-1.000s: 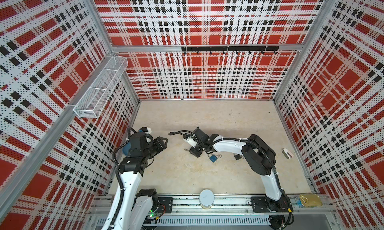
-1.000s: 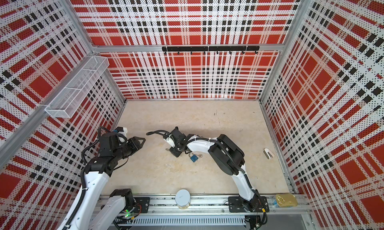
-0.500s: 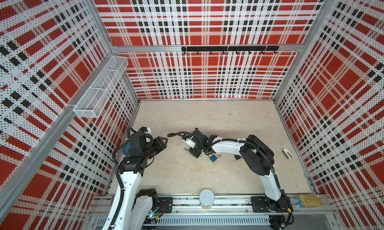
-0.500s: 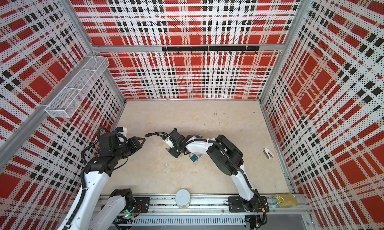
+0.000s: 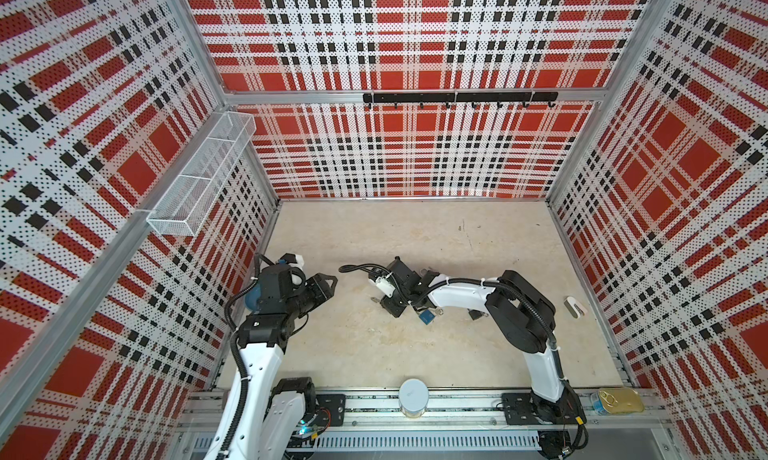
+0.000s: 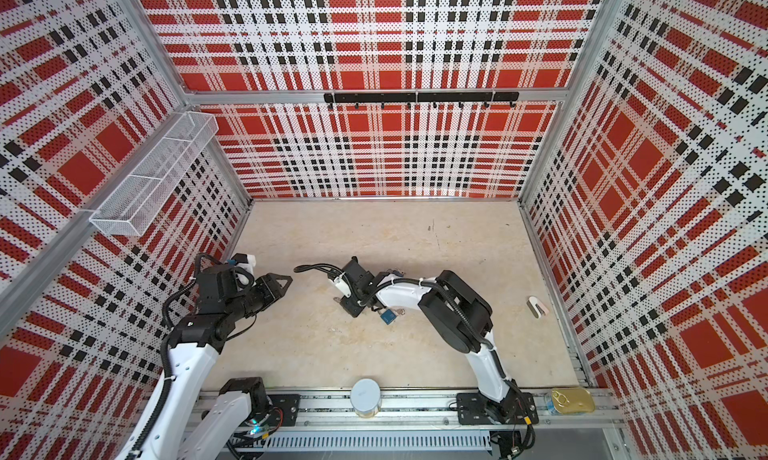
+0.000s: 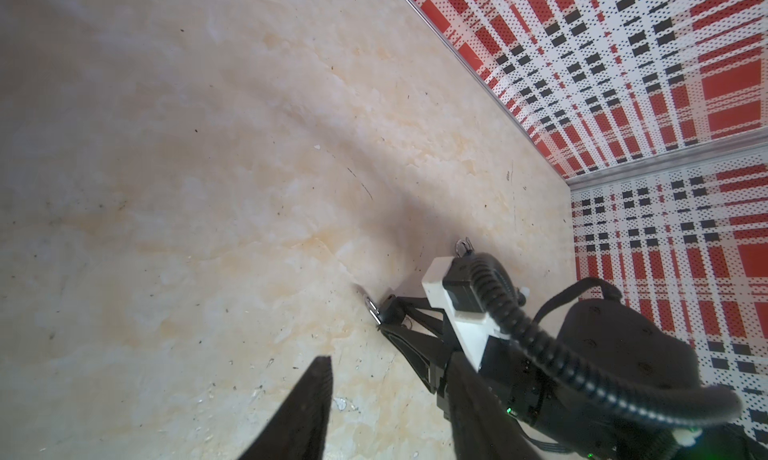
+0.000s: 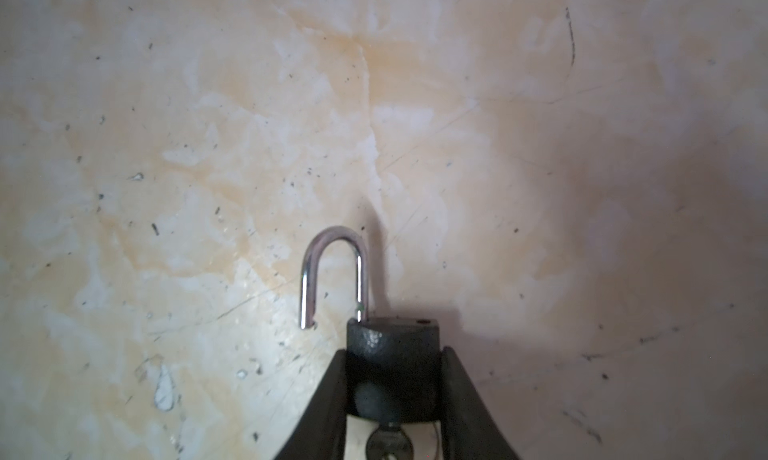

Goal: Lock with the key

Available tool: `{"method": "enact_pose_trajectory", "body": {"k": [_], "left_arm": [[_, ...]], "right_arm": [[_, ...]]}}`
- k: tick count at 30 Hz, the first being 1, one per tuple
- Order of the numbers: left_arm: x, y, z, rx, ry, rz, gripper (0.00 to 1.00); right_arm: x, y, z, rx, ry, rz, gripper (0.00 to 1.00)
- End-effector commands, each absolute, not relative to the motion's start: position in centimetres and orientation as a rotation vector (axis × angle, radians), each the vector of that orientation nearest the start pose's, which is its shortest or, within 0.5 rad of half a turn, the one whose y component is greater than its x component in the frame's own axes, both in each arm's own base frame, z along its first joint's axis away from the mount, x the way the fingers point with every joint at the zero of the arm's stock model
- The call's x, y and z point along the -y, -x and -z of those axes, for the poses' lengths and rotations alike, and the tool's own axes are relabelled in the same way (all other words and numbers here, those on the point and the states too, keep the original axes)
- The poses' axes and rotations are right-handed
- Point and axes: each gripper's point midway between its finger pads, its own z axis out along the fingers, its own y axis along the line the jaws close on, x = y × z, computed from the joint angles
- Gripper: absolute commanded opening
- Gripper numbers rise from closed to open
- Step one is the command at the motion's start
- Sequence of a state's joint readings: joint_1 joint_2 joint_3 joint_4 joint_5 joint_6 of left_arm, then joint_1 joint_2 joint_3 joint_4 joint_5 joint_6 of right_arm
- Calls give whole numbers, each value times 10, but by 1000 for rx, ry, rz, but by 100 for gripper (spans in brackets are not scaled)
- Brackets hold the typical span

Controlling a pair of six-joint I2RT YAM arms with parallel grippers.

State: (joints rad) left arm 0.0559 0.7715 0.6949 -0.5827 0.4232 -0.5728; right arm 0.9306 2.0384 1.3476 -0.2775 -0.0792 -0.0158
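Dark metal padlock [image 8: 390,337], mid-table [image 5: 415,237], clamped by its body in my right pincer [image 8: 393,354]. The key [image 8: 386,441] sits in its base, but the shackle [image 8: 334,266] stands open. Closing and turning remain. My left pincer [image 5: 323,285] gapes empty, well apart.

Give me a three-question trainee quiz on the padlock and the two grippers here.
1. True or false: the shackle of the padlock stands open, with its free end outside the body.
2. Multiple choice: the right gripper is A) shut on the padlock body, B) open above it, C) out of view.
3. Short answer: which gripper holds nothing?
Key: 1 true; 2 A; 3 the left gripper, open and apart from the padlock.
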Motion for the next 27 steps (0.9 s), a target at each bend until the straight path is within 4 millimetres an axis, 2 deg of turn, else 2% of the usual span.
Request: {"method": "enact_pose_trajectory", "body": {"k": [1,9,16,23,27], "left_arm": [[61,-267,-213,-2169,407,787,48],[80,-260,-201,-2208,349,875,46],[110,-251,-187,-2255,291,973,46],[141,-256,-180,-2251,277,1074,45],[152,-261,-180,-2237,276,1104,45]], "right_arm": [[-420,-294,-84,-2203,1161,-524,18],[-411,-290,-108,-2177,1142,-527,17],[-407,-289,-138,-2132,1114,-537,16],[-401,-289,-161,-2097,1088,-531,16],[-397,-288,-166,-2088,1079,-527,16]]}}
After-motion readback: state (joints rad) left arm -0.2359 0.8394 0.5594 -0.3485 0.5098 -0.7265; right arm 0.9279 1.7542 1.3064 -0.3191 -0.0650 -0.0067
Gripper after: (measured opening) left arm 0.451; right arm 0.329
